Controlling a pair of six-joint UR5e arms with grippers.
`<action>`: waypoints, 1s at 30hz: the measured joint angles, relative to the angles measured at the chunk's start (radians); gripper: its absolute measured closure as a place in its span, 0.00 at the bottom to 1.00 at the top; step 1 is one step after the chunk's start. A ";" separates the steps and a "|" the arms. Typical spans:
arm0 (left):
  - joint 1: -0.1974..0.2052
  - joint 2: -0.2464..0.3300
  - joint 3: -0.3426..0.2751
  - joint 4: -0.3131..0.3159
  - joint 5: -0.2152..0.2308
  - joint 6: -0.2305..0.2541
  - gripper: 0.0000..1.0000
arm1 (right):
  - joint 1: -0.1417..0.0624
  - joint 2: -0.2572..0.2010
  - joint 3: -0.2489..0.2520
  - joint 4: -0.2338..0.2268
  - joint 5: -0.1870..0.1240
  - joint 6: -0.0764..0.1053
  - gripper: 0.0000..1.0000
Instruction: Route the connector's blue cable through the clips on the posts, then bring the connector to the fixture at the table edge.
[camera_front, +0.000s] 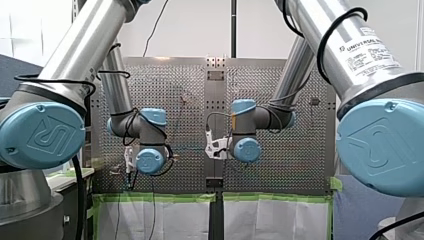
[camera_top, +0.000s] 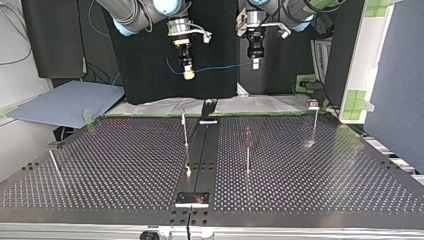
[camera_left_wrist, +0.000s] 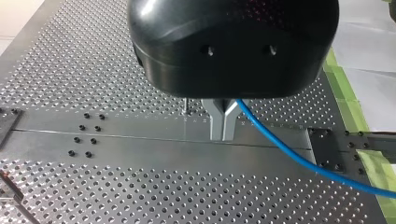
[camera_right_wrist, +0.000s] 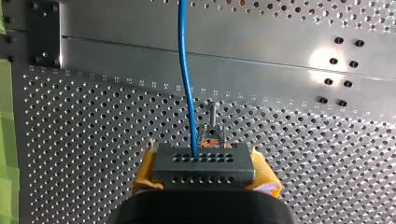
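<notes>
In the top view both arms hang above the far edge of the table. My right gripper (camera_top: 188, 70), with yellow pads (camera_right_wrist: 147, 171), is shut on the grey connector (camera_right_wrist: 204, 163). The blue cable (camera_top: 225, 66) leaves the connector and runs nearly level to my left gripper (camera_top: 255, 61). In the left wrist view the metal fingers (camera_left_wrist: 215, 122) are shut on the blue cable (camera_left_wrist: 280, 149), which trails off to one side. Thin posts stand on the table: one (camera_top: 185, 131) near the centre rail, one (camera_top: 247, 150) beside it, one (camera_top: 314, 122) toward the top view's right. None touches the cable.
A dark centre rail (camera_top: 200, 150) crosses the perforated table, with a plate (camera_top: 192, 198) at its near end and a bracket (camera_top: 208, 107) at its far end. Another post (camera_top: 54, 162) leans at the top view's left. Green tape edges the far side.
</notes>
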 joint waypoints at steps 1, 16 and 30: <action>0.000 0.000 0.000 0.000 0.000 0.000 1.00 | 0.000 0.000 0.000 0.000 0.000 0.000 0.98; -0.070 0.037 0.062 -0.037 -0.025 -0.045 1.00 | -0.025 0.018 -0.073 0.073 -0.003 0.062 0.98; -0.039 0.154 0.086 -0.107 -0.070 -0.023 1.00 | -0.033 -0.094 -0.115 0.143 -0.007 0.134 0.98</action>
